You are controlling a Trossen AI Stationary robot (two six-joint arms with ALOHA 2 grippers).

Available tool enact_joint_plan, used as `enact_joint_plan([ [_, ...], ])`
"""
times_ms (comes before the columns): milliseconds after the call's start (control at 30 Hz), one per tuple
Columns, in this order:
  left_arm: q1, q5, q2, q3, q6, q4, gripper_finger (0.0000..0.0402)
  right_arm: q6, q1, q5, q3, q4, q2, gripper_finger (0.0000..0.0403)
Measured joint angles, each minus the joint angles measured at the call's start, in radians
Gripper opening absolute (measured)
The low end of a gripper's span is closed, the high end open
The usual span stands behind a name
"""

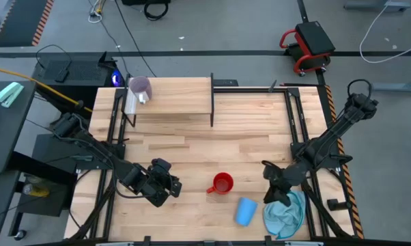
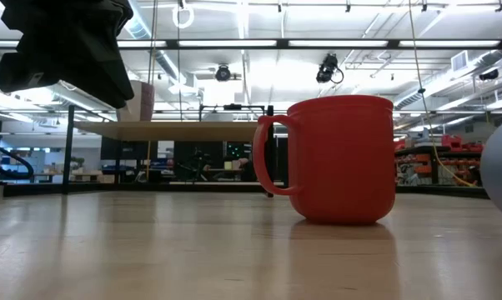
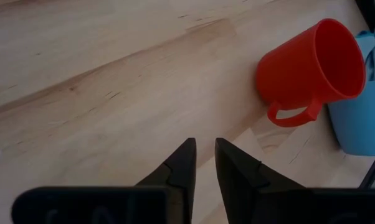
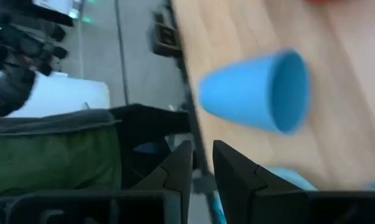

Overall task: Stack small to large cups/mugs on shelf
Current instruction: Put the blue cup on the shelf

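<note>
The pale purple cup (image 1: pixel 140 87) stands on the left end of the shelf (image 1: pixel 175 99) at the table's far side. The red mug (image 1: pixel 222 183) stands upright on the tabletop, its handle toward the left; it also shows in the low view (image 2: pixel 343 158) and the left wrist view (image 3: pixel 312 65). The light blue cup (image 1: pixel 245 210) lies on its side near the front edge; it also shows in the right wrist view (image 4: pixel 259 92). My left gripper (image 1: pixel 168 186) (image 3: pixel 205 143) is slightly open and empty, left of the red mug. My right gripper (image 1: pixel 274 190) (image 4: pixel 203 146) is slightly open and empty, right of the mug.
A light blue cloth (image 1: pixel 286 213) lies crumpled at the front right, beside the blue cup and under my right arm. Black rails (image 1: pixel 298 130) run along the table's left and right sides. Bare wood lies between the shelf and the cups.
</note>
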Motion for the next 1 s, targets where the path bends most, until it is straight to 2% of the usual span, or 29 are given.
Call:
enact_joint_plan([
  [100,0.004,0.000,0.000,0.000,-0.002,0.000,0.0070,0.039,-0.033,-0.083,-0.080,0.043,-0.013,0.0073],
  [200,0.009,0.000,0.000,0.000,-0.003,0.003,0.0069,0.070,-0.056,-0.161,-0.163,0.219,0.011,0.0073],
  [300,0.012,0.003,0.000,0.000,-0.003,0.010,0.0067,0.076,-0.086,-0.169,-0.202,0.364,0.037,0.0073],
  [500,0.012,0.004,0.000,0.000,-0.003,0.015,0.0073,-0.009,-0.167,-0.177,-0.206,0.370,0.075,0.0085],
  [667,0.012,0.004,0.000,0.000,-0.003,0.015,0.0074,-0.047,-0.232,-0.257,-0.206,0.364,0.151,0.0108],
  [833,0.012,0.005,0.000,0.000,-0.003,0.016,0.0071,-0.072,-0.246,-0.301,-0.206,0.412,0.208,0.0126],
  [1000,0.012,0.005,0.000,0.000,-0.003,0.015,0.0076,-0.060,-0.245,-0.338,-0.206,0.471,0.249,0.0124],
])
